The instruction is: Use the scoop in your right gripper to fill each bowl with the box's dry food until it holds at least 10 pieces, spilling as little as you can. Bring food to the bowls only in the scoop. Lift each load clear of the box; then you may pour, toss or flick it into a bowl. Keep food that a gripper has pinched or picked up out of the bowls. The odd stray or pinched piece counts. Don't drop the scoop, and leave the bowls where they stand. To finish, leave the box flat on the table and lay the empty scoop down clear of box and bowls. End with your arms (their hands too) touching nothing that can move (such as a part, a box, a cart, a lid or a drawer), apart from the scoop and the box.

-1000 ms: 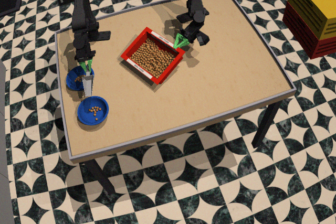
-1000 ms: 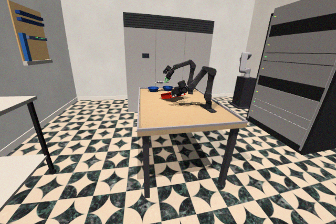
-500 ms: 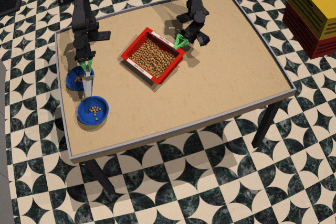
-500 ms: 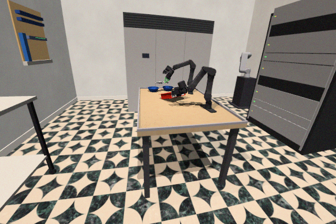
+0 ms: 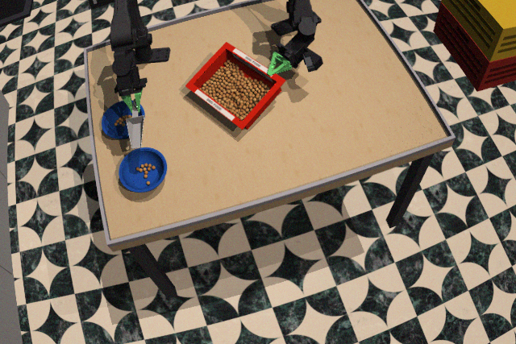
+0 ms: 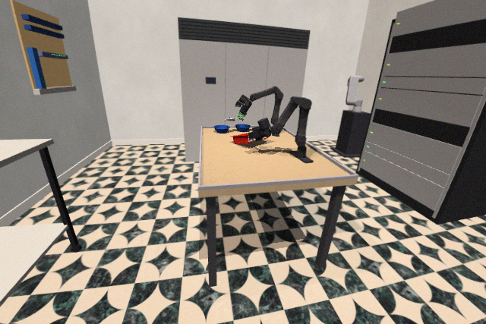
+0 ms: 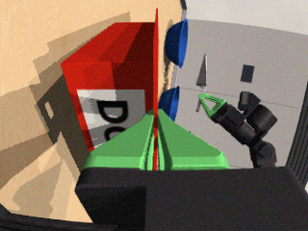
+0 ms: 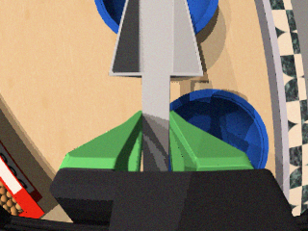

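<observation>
Right gripper [image 5: 134, 109] [image 6: 240, 117] [image 7: 202, 96] [image 8: 156, 114]: closed on scoop [image 5: 134, 130] [image 6: 230, 119] [image 7: 204, 73] [image 8: 156, 48] handle; held aloft, looks empty.
Left gripper [image 5: 271, 74] [image 6: 250, 139] [image 7: 155, 114]: narrow, pinches rim of red box [image 5: 260, 108] [image 6: 240, 139] [image 7: 91, 72] [image 8: 35, 210].
Box food: plentiful.
Outer bowl [image 5: 127, 180] [image 6: 222, 129] [image 7: 177, 45] [image 8: 208, 19]: holds loose cluster, near scoop's mouth.
Inner bowl [image 5: 109, 126] [image 6: 243, 127] [image 7: 168, 103] [image 8: 255, 117]: holds some pieces, partly hidden.

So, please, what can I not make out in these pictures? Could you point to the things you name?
- Top: full count of pieces [image 5: 120, 121] in one bowl [image 5: 109, 126] [image 6: 242, 127] [image 7: 169, 102] [image 8: 257, 120]; the scoop [image 5: 134, 130] [image 6: 230, 119] [image 7: 204, 74] [image 8: 156, 48] covers part.
- Right wrist: the scoop's front end, cut off by the upper edge.
- Exterior: food inside that bowl, hidden by its wall.
</observation>
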`<state>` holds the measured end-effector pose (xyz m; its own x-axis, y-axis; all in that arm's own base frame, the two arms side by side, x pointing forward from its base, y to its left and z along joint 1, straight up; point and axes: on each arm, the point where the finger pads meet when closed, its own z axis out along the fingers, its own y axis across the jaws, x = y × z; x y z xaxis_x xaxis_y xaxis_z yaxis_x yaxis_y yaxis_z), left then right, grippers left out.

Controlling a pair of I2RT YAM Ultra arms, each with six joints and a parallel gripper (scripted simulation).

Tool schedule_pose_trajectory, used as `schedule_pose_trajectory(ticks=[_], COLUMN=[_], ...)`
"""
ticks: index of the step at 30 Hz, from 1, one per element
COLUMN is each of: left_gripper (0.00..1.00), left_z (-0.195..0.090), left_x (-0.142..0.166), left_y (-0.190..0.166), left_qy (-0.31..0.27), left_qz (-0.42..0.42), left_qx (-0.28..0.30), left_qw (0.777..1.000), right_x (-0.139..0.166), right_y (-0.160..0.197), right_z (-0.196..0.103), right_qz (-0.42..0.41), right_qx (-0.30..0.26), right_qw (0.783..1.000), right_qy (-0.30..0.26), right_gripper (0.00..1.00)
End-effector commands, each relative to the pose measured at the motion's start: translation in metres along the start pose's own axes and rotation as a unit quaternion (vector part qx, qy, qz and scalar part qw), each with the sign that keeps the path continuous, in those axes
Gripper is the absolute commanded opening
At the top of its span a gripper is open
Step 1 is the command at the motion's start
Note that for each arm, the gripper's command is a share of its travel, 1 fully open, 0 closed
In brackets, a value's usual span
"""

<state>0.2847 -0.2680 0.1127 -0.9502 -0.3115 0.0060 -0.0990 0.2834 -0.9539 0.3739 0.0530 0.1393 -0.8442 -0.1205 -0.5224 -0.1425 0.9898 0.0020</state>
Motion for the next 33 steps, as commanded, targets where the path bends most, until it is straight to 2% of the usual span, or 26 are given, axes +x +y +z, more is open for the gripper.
schedule_pose_trajectory(ticks=[1,3,13,14,15,16,18,20,28,30,31,33], left_gripper=[0.00,0.00,0.00,0.00,0.00,0.00,0.00,0.00,0.00,0.00,0.00,0.00], left_z=[0.001,-0.003,-0.002,-0.002,-0.003,-0.001,-0.004,-0.002,-0.005,-0.005,-0.002,-0.003], left_x=[-0.006,0.001,-0.004,-0.002,0.001,-0.006,0.002,-0.006,-0.001,-0.001,-0.004,-0.010], left_y=[-0.006,-0.004,-0.002,-0.013,0.003,0.001,0.001,0.003,0.009,0.009,-0.008,-0.005], left_qy=[-0.003,-0.001,-0.003,-0.001,0.000,-0.004,0.001,-0.004,-0.002,-0.002,-0.001,-0.008], left_qz=[0.016,0.015,0.015,0.031,0.015,0.015,0.016,0.013,0.010,0.010,0.031,0.027], left_qx=[0.020,0.021,0.028,0.039,0.026,0.028,0.031,0.030,0.035,0.035,0.051,0.050], left_qw=[1.000,1.000,0.999,0.999,1.000,0.999,0.999,0.999,0.999,0.999,0.998,0.998], right_x=[-0.025,-0.025,-0.025,-0.025,-0.025,-0.025,-0.025,-0.025,-0.025,-0.025,-0.025,-0.025], right_y=[-0.003,-0.003,-0.003,-0.003,-0.003,-0.003,-0.003,-0.003,-0.003,-0.003,-0.003,-0.003], right_z=[-0.017,-0.017,-0.017,-0.017,-0.017,-0.017,-0.017,-0.017,-0.017,-0.017,-0.017,-0.017], right_qz=[0.001,0.001,0.001,0.001,0.001,0.001,0.001,0.001,0.001,0.001,0.001,0.001], right_qx=[0.000,0.000,0.000,0.000,0.000,0.000,0.000,0.000,0.000,0.000,0.000,0.000], right_qw=[0.999,0.999,0.999,0.999,0.999,0.999,0.999,0.999,0.999,0.999,0.999,0.999], right_qy=[-0.045,-0.045,-0.045,-0.045,-0.045,-0.045,-0.045,-0.045,-0.045,-0.045,-0.045,-0.045], right_gripper=[0.00,0.00,0.00,0.00,0.00,0.00,0.00,0.00,0.00,0.00,0.00,0.00])
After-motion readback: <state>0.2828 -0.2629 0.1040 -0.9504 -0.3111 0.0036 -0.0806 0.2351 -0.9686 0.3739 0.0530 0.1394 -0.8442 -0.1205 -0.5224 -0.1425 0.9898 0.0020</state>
